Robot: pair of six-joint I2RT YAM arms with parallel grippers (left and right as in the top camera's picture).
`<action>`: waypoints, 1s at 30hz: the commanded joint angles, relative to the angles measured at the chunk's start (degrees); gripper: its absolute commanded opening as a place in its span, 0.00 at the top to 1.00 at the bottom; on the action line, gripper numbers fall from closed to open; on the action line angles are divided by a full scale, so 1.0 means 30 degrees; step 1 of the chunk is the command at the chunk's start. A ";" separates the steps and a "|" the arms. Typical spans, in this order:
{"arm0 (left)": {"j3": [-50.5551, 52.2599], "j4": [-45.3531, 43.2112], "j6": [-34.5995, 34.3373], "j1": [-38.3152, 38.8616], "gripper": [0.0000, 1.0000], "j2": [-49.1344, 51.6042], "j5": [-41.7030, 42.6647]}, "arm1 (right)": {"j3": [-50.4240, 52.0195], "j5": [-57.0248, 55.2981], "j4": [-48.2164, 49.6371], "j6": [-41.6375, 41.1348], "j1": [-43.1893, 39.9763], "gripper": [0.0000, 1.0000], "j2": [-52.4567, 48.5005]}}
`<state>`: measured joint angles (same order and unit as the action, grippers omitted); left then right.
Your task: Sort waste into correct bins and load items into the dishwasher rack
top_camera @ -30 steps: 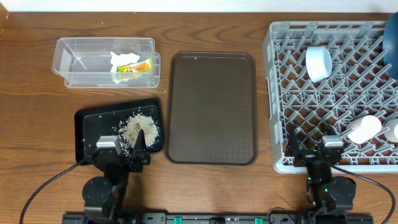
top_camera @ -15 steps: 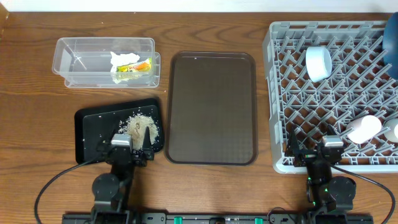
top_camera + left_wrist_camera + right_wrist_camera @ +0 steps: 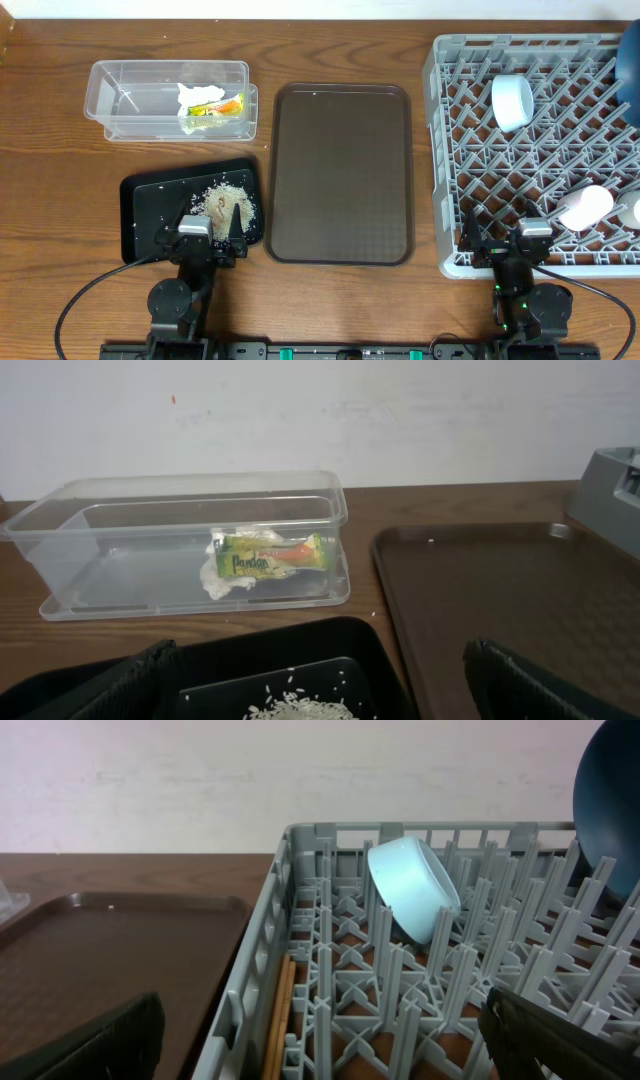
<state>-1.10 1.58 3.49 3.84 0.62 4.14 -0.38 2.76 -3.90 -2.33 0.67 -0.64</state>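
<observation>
Our left gripper [image 3: 200, 238] hovers with its jaws spread wide and nothing between them, at the near edge of the flat black rectangular tray [image 3: 140, 215], which sits at the near left of the wooden table [image 3: 50, 130]; pale rice-like crumbs [image 3: 228, 200] lie heaped on that tray's right half, just beyond the fingers. Our right gripper [image 3: 505, 245] is likewise wide open and empty, at the near edge of the large grey plastic peg rack [image 3: 445, 150] on the table's right side. Just inside the rack's left wall, a pair of thin wooden chopsticks [image 3: 283, 1020] lies flat; one small white cup [image 3: 585, 207] lies among the pegs towards the near right, with a second white cup [image 3: 634, 212] beside it, cut by the frame. A brown serving tray [image 3: 340, 170] lies bare between the black tray and the rack. Farther back, a light-blue bowl [image 3: 512, 102] leans on its edge among the pegs; a round blue plate [image 3: 630, 55] stands at the rack's far right corner. At the table's far left, a clear plastic rectangular tub [image 3: 120, 95] holds a crumpled white tissue [image 3: 195, 95] and a small yellow-green-orange snack wrapper [image 3: 220, 108], touching each other at the tub's right end.
</observation>
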 commanded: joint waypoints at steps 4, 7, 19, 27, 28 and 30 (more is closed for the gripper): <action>0.0291 0.0670 0.0182 -0.0080 0.08 -0.0131 0.0452 | 0.0022 -0.0138 -0.0073 0.0029 0.0299 0.01 0.0124; 0.0291 0.0663 0.0182 -0.0080 0.08 -0.0131 0.0452 | 0.0022 -0.0138 -0.0073 0.0029 0.0299 0.01 0.0124; 0.0291 0.0670 0.0182 -0.0080 0.08 -0.0131 0.0452 | 0.0022 -0.0138 -0.0073 0.0029 0.0299 0.01 0.0124; 0.0291 0.0670 0.0182 -0.0080 0.08 -0.0131 0.0452 | 0.0022 -0.0138 -0.0073 0.0029 0.0299 0.01 0.0124; 0.0291 0.0670 0.0182 -0.0080 0.08 -0.0131 0.0452 | 0.0022 -0.0138 -0.0073 0.0029 0.0299 0.01 0.0124; 0.0291 0.0670 0.0182 -0.0080 0.07 -0.0131 0.0452 | 0.0022 -0.0138 -0.0073 0.0029 0.0299 0.01 0.0124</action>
<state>-1.10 1.58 3.49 3.84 0.62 4.16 -0.40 2.76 -3.90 -2.33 0.67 -0.64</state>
